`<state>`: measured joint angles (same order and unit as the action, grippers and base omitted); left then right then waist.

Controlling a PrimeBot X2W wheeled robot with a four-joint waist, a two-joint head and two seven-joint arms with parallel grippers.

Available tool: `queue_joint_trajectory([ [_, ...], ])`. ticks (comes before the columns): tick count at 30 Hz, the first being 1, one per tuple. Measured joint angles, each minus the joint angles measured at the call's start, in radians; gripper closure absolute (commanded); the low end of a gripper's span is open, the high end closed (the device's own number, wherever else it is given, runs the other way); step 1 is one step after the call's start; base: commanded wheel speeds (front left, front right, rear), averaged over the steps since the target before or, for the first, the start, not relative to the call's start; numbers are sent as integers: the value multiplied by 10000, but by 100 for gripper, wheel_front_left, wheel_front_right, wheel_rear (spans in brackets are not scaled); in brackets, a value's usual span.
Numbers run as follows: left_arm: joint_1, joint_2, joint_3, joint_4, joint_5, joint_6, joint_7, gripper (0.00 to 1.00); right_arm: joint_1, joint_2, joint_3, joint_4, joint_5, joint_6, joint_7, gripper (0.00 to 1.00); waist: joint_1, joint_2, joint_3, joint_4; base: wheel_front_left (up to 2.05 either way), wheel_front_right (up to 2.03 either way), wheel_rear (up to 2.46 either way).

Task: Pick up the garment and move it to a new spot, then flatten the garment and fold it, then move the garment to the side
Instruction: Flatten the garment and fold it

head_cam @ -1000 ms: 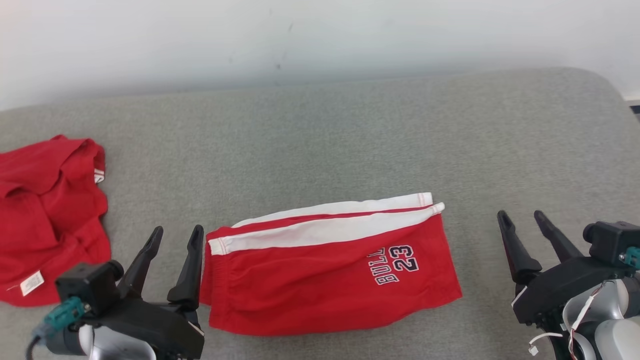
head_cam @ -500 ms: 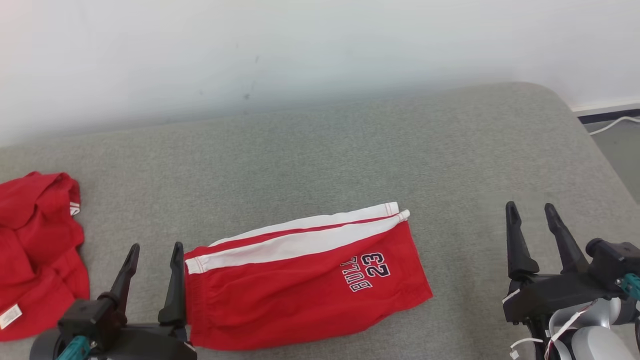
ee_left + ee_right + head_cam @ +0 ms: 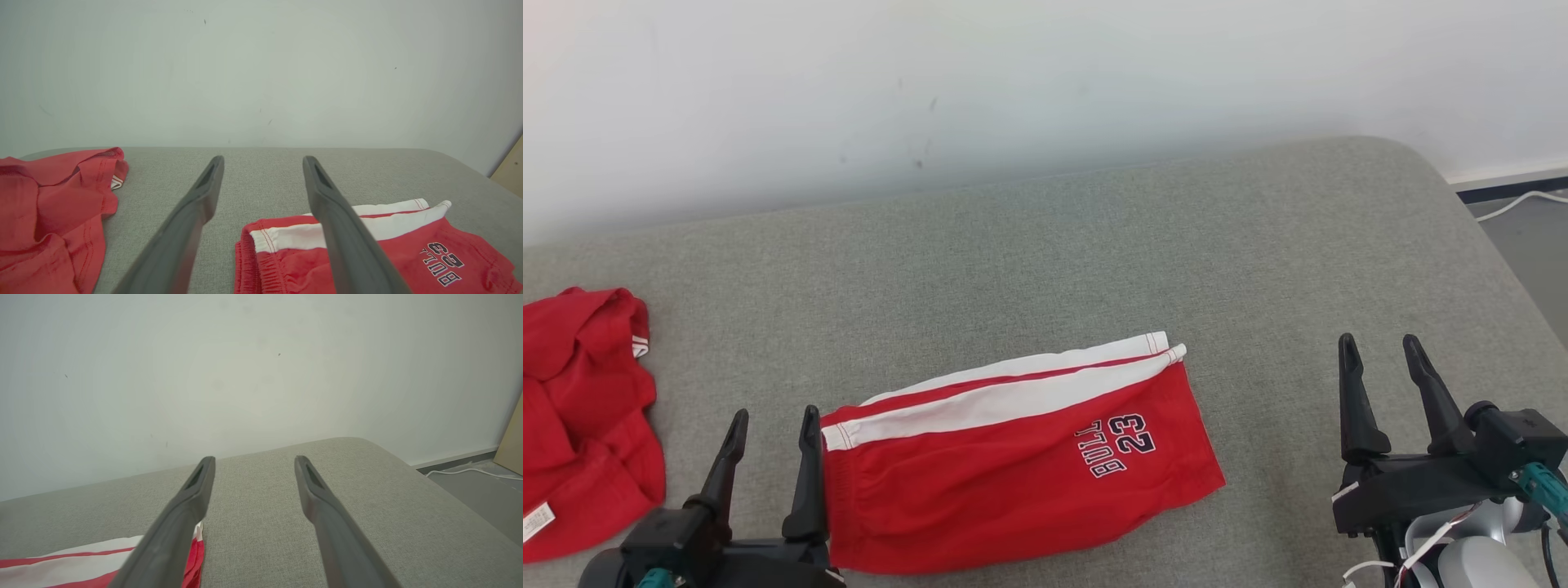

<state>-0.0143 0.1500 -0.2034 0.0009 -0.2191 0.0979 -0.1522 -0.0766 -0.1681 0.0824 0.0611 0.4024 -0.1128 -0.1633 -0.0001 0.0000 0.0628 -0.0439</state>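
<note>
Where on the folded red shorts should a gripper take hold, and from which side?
Probably the gathered waistband end of the shorts, from the robot's left: its stacked layers form a thick edge beside the open left gripper.

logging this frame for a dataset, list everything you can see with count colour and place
folded shorts: one, red with white side stripes and a dark 23 print, front middle of the cushion
crumpled garment: one, red, left edge of the cushion
cushion: one, grey, spans the scene
wall: one, white, behind the cushion
cable: one, white, on the floor at far right
left gripper: one, dark, open, beside the shorts' waistband end
right gripper: one, dark, open, over cushion right of the shorts
</note>
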Motion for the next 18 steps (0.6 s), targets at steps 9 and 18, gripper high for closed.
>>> queue_joint_trajectory([
  [9, -160, -127, -387, 192, 81, -104, -159, 0, -37, -86, -81, 117, 38, 136, -138, 0, 0, 0, 110, 208, 0, 0, 0],
  [18, -356, -215, -708, 261, 178, -205, -159, 0, -1011, -617, 1039, 963, -176, 454, 2322, 0, 0, 0, 414, 686, 0, 0, 0],
])
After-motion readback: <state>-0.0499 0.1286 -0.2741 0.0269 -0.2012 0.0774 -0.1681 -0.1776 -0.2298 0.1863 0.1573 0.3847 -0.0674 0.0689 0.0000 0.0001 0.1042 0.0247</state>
